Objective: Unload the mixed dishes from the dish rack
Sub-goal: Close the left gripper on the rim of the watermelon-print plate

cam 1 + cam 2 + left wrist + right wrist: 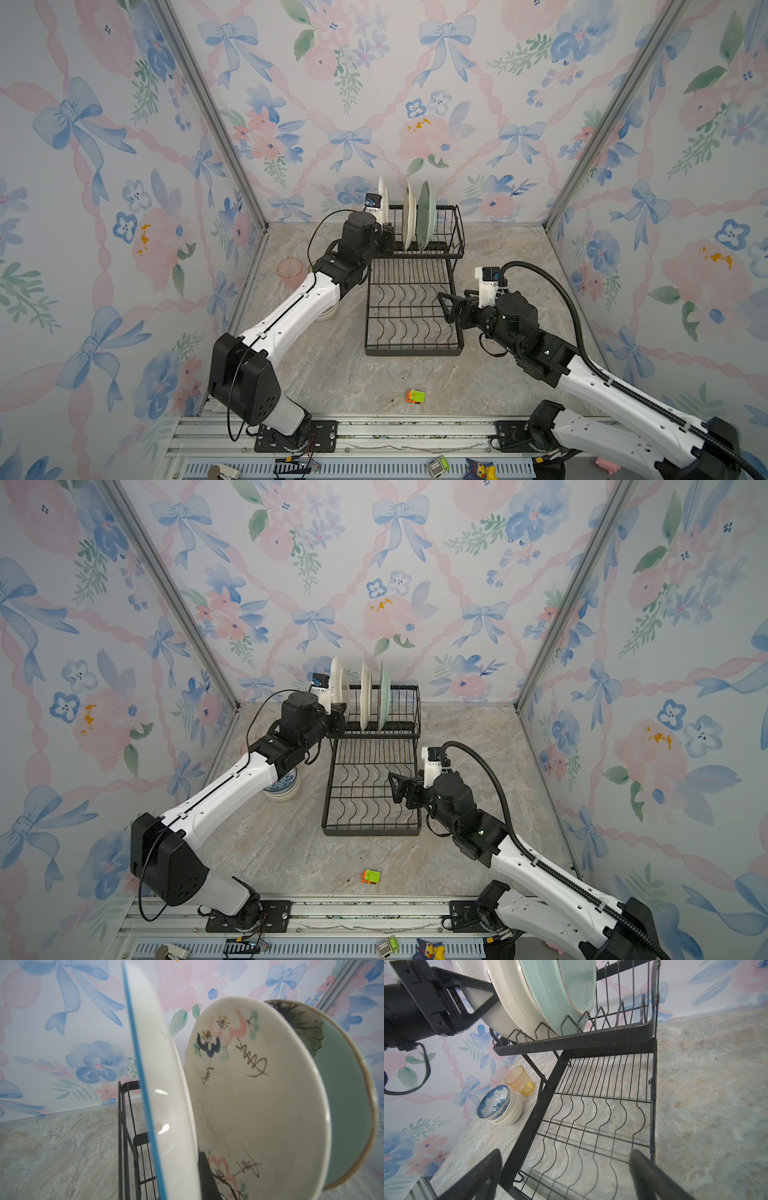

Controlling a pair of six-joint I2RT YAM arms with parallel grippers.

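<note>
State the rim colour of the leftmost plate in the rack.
Blue: a thin line round the white plate. The left wrist view shows it best.

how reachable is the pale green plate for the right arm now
Probably yes: the pale green plate stands outermost in the dish rack on the open right gripper's side, nothing between them. The left gripper grips the white plate at the other end.

A blue-rimmed white plate [162,1084], floral cream plate [249,1095], pale green plate [345,1109].
</note>
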